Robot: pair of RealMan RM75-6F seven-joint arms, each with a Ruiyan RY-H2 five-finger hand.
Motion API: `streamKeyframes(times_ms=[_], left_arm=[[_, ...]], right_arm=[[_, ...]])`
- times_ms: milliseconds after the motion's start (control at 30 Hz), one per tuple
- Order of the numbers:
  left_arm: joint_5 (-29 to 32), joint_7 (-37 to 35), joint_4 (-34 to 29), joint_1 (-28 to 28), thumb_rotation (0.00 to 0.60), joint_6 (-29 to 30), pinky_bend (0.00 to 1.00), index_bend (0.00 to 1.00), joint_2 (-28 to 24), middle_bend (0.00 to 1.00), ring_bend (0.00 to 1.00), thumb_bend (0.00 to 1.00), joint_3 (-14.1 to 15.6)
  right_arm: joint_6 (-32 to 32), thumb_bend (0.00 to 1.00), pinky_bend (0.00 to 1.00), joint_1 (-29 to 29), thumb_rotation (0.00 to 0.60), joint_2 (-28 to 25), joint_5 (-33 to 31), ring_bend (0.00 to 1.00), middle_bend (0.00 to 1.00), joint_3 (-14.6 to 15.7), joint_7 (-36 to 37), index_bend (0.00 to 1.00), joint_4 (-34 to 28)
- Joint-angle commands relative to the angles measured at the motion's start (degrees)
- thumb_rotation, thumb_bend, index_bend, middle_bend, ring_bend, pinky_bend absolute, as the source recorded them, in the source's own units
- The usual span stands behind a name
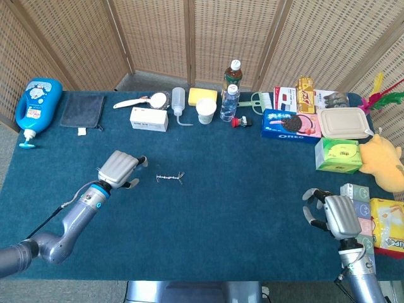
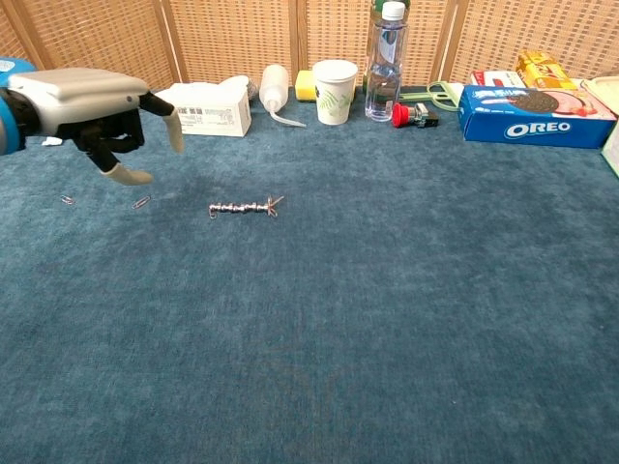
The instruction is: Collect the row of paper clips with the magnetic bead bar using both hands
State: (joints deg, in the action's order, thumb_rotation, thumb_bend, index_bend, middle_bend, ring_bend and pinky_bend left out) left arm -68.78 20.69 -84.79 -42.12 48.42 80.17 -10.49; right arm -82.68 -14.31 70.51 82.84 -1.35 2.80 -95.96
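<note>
The magnetic bead bar (image 1: 168,178) (image 2: 242,207) lies flat on the blue cloth left of centre, with paper clips stuck to its right end. Two loose paper clips (image 2: 141,202) (image 2: 68,200) lie to its left. My left hand (image 1: 120,170) (image 2: 97,111) hovers just left of the bar, above the nearer loose clip, its fingers spread and holding nothing. My right hand (image 1: 333,214) is far away near the table's front right edge, fingers apart and empty; the chest view does not show it.
Along the back stand a white box (image 2: 207,108), squeeze bottle (image 2: 275,90), paper cup (image 2: 335,91), water bottle (image 2: 384,60) and Oreo box (image 2: 536,114). A blue detergent bottle (image 1: 36,106) and grey cloth (image 1: 83,111) sit back left. Snack boxes (image 1: 357,208) crowd the right edge.
</note>
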Motion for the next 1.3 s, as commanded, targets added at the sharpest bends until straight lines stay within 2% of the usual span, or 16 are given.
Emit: streamKeyframes(times_ms=[33,533,1300], left_arm=[[1.17,0.59,1.32,-1.03,0.600,-0.85,1.00,0.39,1.18,0.92,1.00,0.53,-0.16],[6.47,2.51,8.72,-5.69,0.600,-4.05,1.00,0.42,7.90,0.92,1.00,0.55,0.26],[12.08,5.01,14.83,-9.82,0.600,-5.96,1.00,0.45,14.17,0.92,1.00,0.55,1.15]], right_arm=[[-0.15,0.41,0.83,0.31,0.600,0.13,0.19,0.61,0.59,-0.30,0.64,0.49,0.42],[0.32,0.41,0.83,1.67,0.600,0.28,0.33,0.61,0.59,-1.53,2.15,0.50,1.27],[0.40,0.41,0.83,4.07,0.600,0.14,-0.09,0.61,0.59,-2.43,4.30,0.50,2.48]])
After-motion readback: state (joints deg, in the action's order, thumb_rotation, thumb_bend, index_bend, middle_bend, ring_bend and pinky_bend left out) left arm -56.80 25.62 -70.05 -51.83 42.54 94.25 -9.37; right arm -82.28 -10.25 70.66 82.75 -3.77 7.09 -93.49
